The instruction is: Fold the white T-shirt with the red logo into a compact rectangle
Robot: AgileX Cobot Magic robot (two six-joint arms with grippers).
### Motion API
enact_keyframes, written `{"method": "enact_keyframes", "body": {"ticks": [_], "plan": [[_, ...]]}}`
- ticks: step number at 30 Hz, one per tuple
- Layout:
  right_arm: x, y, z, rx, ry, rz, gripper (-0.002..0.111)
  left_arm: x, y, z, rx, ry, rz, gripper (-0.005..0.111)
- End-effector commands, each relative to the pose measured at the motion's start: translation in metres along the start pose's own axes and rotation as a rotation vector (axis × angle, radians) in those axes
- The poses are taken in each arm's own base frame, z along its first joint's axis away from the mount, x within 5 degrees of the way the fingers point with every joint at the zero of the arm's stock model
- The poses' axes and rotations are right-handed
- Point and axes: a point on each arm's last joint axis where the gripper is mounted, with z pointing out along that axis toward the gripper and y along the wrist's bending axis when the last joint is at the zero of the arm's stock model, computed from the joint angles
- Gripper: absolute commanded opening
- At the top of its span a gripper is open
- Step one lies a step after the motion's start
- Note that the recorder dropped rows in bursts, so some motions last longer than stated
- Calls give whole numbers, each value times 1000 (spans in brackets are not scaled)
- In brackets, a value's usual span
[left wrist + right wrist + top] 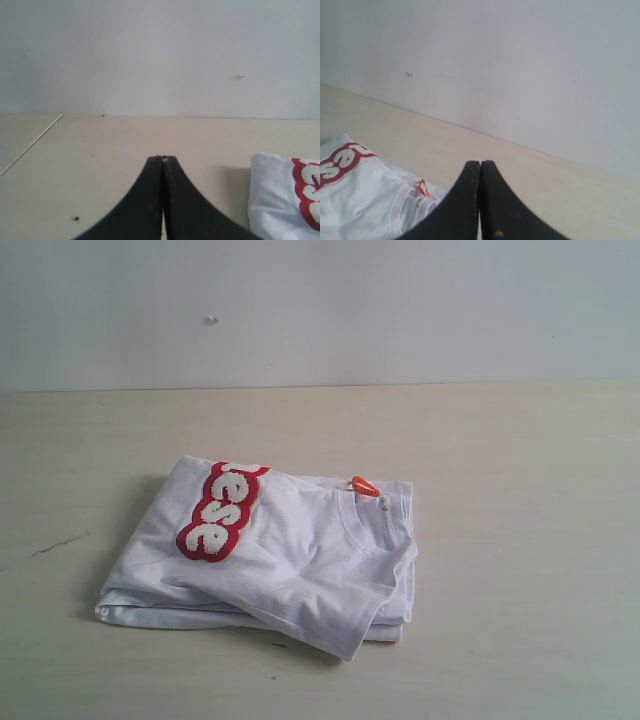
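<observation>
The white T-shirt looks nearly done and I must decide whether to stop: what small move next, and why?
Probably one tidy nudge. The white T-shirt lies in a folded stack, red logo on top, but its top layer sits skewed, a corner overhanging the lower layers. The left gripper and right gripper are shut, off the cloth; the right one could square that corner.

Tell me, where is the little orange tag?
In the exterior view the orange tag sticks up from the folded white T-shirt, near its far right corner, right of the red logo.
</observation>
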Motion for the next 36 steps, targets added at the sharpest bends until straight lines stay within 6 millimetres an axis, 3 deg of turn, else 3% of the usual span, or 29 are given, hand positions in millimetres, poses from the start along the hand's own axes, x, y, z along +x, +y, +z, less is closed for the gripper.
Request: {"method": "enact_keyframes", "body": {"ticks": [1, 6, 15, 20, 25, 36], "plan": [[1, 0, 0, -1, 2, 6, 0, 21, 2, 2, -25, 8, -59, 0], [2, 0, 0, -1, 4, 6, 0, 34, 4, 1, -58, 145, -70, 0], [2, 0, 0, -1, 4, 4, 0, 38, 5, 0, -76, 184, -193, 0], [2, 0, 0, -1, 4, 4, 0, 38, 5, 0, -78, 191, -190, 0], [2, 0, 0, -1, 4, 4, 0, 38, 2, 1, -36, 188, -80, 0], [2, 0, 0, -1, 4, 4, 0, 38, -1, 1, 0, 190, -71, 0]]}}
